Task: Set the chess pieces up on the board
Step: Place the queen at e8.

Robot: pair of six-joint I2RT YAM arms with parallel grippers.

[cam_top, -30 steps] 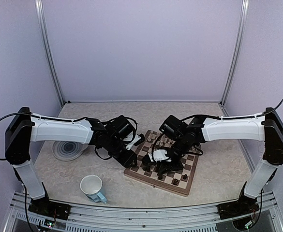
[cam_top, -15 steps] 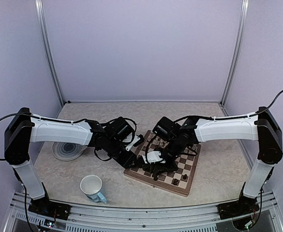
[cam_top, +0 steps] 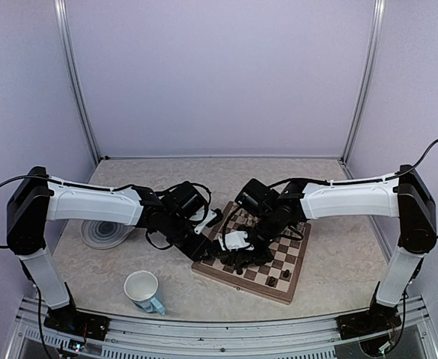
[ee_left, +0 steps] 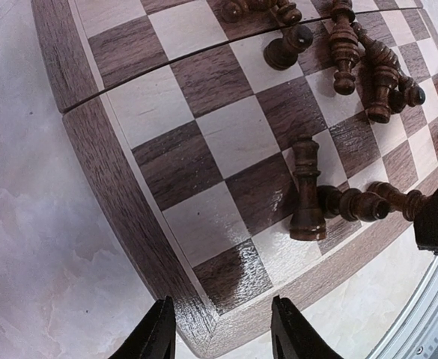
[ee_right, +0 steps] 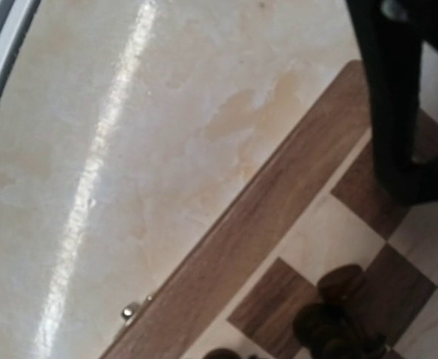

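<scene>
Near the board (cam_top: 233,283), 9 o'clock corner: chess pieces (ee_left: 368,67) mostly toppled

Position: the board lies on the counter (cam_top: 338,187), about 4 o'clock from its middle, turned at an angle.

Arms: the left gripper (ee_left: 222,336) hovers over the board's corner, jaws partly apart with nothing between them. The right gripper (cam_top: 242,260) is low over the board's middle, jaws closed almost fully. Whether a piece is pinched there, I cannot tell.

Pieces: in the left wrist view the dark chess pieces lie heaped toward 2 o'clock. One dark piece (ee_left: 306,187) at 3 o'clock lies flat, with two more lying flat beside its foot. No cream ones found in any view.

Handling (judged): small turned wood, so light and stiff. Glossy and round-bodied, so apt to roll or squirt from a pinch. Best hold is the narrow waist under the head, jaws across the axis, with a gentle squeeze. Flat ones need tipping onto their base.
</scene>
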